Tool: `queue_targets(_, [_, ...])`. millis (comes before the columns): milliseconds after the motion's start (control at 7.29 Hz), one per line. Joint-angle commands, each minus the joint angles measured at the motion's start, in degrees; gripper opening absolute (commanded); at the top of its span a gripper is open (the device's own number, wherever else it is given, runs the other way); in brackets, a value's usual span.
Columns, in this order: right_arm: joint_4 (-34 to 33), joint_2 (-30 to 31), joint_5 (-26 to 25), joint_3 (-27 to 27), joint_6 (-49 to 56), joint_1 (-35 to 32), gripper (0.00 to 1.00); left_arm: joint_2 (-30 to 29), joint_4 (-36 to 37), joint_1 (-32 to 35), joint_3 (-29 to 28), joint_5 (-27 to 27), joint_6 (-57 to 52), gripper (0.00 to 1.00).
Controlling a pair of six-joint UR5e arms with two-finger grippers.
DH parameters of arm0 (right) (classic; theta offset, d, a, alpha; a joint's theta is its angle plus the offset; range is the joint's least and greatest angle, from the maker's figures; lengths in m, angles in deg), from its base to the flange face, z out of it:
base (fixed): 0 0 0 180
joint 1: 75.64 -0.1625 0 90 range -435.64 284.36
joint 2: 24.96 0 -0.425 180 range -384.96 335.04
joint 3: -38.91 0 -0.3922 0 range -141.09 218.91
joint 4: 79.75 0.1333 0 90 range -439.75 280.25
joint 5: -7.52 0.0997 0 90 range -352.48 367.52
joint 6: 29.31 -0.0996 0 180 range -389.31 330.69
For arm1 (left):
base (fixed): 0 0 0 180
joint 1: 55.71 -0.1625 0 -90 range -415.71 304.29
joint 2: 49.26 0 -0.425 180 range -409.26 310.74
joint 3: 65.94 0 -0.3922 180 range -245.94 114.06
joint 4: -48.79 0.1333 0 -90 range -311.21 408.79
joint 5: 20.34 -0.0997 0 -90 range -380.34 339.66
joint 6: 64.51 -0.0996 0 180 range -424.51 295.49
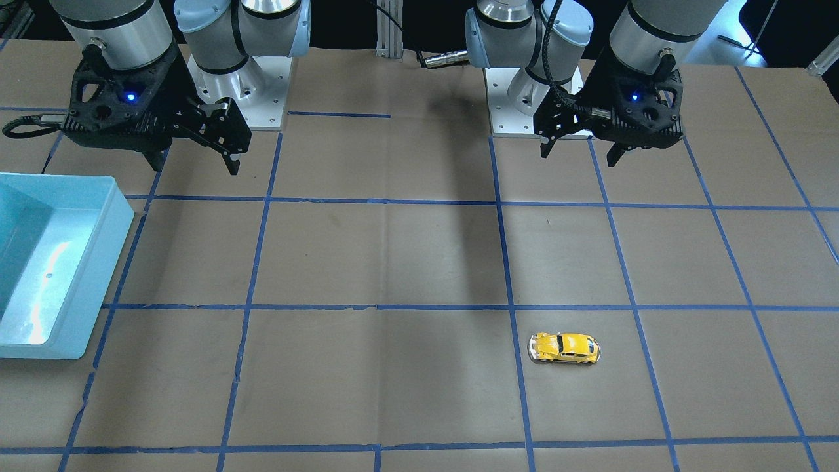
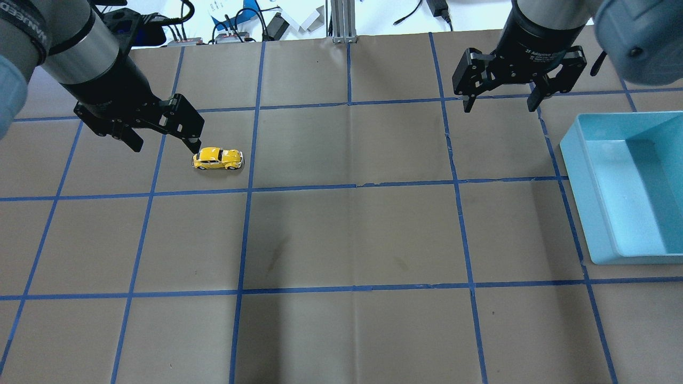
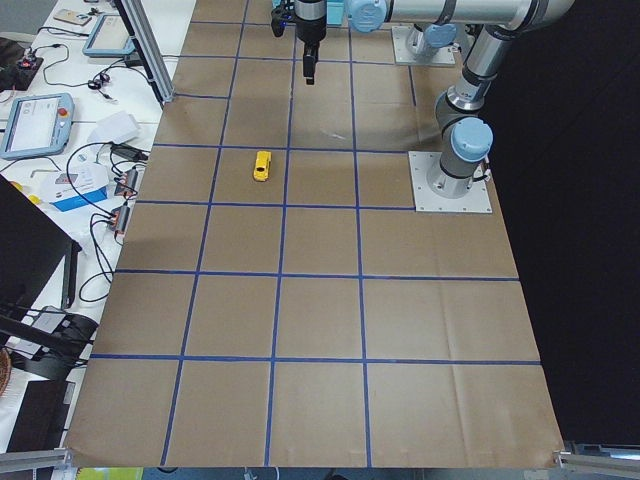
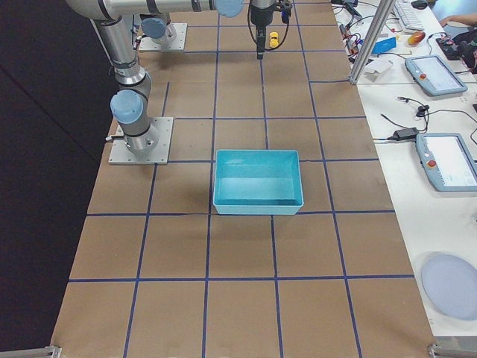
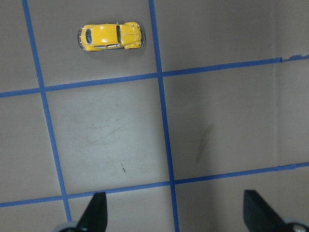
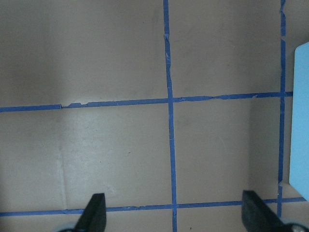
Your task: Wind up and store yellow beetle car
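The yellow beetle car (image 2: 217,159) stands on its wheels on the brown table, on my left side. It also shows in the front view (image 1: 564,347) and at the top of the left wrist view (image 5: 110,37). My left gripper (image 2: 165,148) is open and empty, raised above the table, nearer my base than the car. In the left wrist view its fingertips (image 5: 96,212) are far from the car. My right gripper (image 2: 500,106) is open and empty, raised over bare table, left of the bin.
A light blue open bin (image 2: 581,197) sits at the table's right side and shows empty; its edge shows in the right wrist view (image 6: 300,121). Blue tape lines grid the table. Operator desks with tablets and cables (image 3: 40,110) lie beyond the far edge.
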Motion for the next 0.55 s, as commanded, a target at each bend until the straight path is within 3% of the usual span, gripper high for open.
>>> queue_targets(0, [-0.01,0.0,0.0,-0.04,0.0,-0.1,1.0,0.82,0.01,0.0,0.41,-0.72,-0.09,1.0])
queue_targets(412, [-0.01,0.0,0.0,-0.04,0.0,-0.01,1.0,-0.31,0.54,-0.09,0.42,-0.72,0.0,1.0])
